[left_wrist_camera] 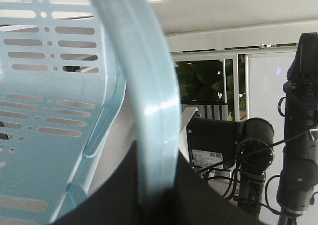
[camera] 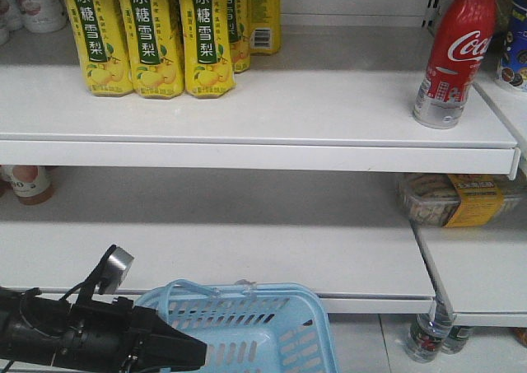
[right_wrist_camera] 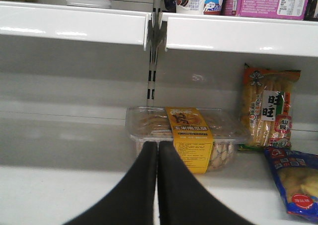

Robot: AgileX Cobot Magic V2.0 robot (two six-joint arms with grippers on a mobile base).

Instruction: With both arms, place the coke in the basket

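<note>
Front view: nearest you, the left gripper (camera: 188,355) sits at the rim of the basket (camera: 272,340), presenting it, I judge, as the receiver. The coke (camera: 454,53) stands upright at the far right of the upper shelf (camera: 288,118), untouched.

Left wrist view: the jaws are clamped narrow on the basket's handle (left_wrist_camera: 156,86), which runs between them.

Right wrist view: the right gripper (right_wrist_camera: 158,185) is pressed closed and empty, facing a clear snack box (right_wrist_camera: 189,130). Only the coke's base shows here, so the arm likely aims too low.

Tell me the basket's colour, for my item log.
The basket is light blue; the front-facing view shows it best.
</note>
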